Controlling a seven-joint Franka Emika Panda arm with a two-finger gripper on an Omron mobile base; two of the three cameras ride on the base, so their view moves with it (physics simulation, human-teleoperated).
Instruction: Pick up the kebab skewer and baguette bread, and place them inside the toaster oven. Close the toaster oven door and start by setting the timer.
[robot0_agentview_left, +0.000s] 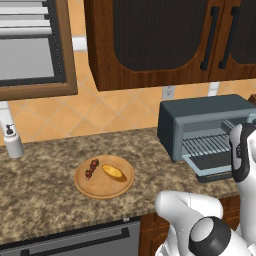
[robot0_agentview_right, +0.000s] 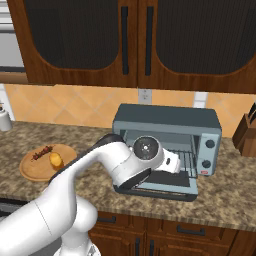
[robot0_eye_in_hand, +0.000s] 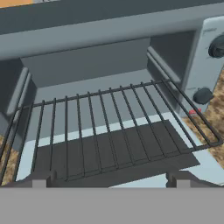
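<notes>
The kebab skewer (robot0_agentview_left: 91, 169) (robot0_agentview_right: 42, 152) and the baguette bread (robot0_agentview_left: 113, 171) (robot0_agentview_right: 55, 160) lie side by side on a round wooden plate (robot0_agentview_left: 102, 189) (robot0_agentview_right: 33, 173), left of the toaster oven (robot0_agentview_left: 200, 112) (robot0_agentview_right: 165, 117). The toaster oven door (robot0_agentview_left: 216, 173) (robot0_agentview_right: 165, 188) (robot0_eye_in_hand: 205, 168) is folded down flat. A wire rack (robot0_eye_in_hand: 109, 127) juts out over it with nothing on it. My gripper (robot0_eye_in_hand: 110, 180) hovers just in front of the oven mouth, open and holding nothing, fingertips (robot0_eye_in_hand: 42, 179) wide apart.
Two dark knobs (robot0_agentview_right: 210, 144) (robot0_eye_in_hand: 217, 47) sit on the oven's right panel. A knife block (robot0_agentview_right: 246, 132) stands at the far right, a soap dispenser (robot0_agentview_left: 13, 142) at the far left. Dark wood cabinets hang overhead. My arm crosses between the plate and the oven.
</notes>
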